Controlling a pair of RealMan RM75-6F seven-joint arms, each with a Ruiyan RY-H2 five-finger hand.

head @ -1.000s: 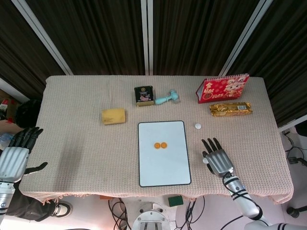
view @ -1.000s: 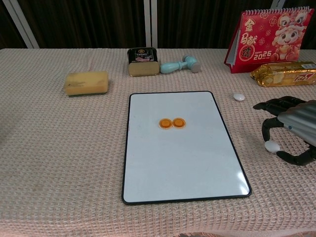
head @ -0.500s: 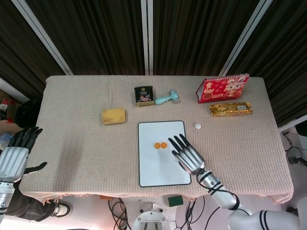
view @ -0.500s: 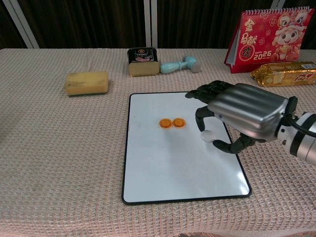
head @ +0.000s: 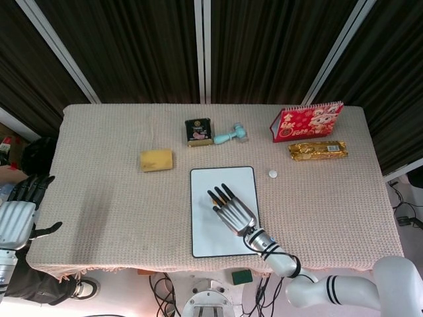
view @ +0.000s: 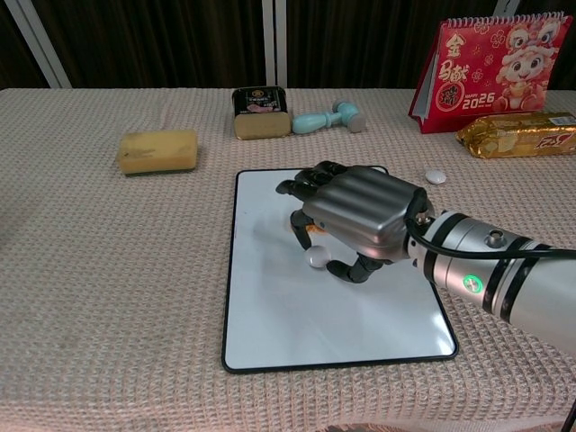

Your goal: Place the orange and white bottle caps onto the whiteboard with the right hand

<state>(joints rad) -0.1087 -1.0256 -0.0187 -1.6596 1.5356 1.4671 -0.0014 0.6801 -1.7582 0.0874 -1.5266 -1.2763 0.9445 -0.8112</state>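
My right hand [head: 231, 209] [view: 360, 211] hovers low over the middle of the whiteboard [head: 206, 239] [view: 297, 328], palm down. It pinches a white bottle cap [view: 317, 258] between thumb and a finger, just above the board. Under its fingers only a sliver of an orange cap [view: 310, 231] shows in the chest view; the head view hides the orange caps behind the hand. A second white cap [head: 272, 174] [view: 436, 176] lies on the cloth to the right of the board. My left hand [head: 20, 212] hangs open off the table's left edge.
A yellow sponge [head: 156, 160] [view: 157, 150] lies left of the board. Behind it are a dark tin [head: 197, 131] [view: 261, 112] and a pale blue toy [head: 230, 136] [view: 326, 118]. A red calendar [head: 306, 121] [view: 495, 63] and gold packet [head: 317, 150] [view: 517, 133] stand far right.
My right hand has carried the white cap leftward from the cloth right of the board to over the board's middle, covering the orange caps. The left hand has stayed put.
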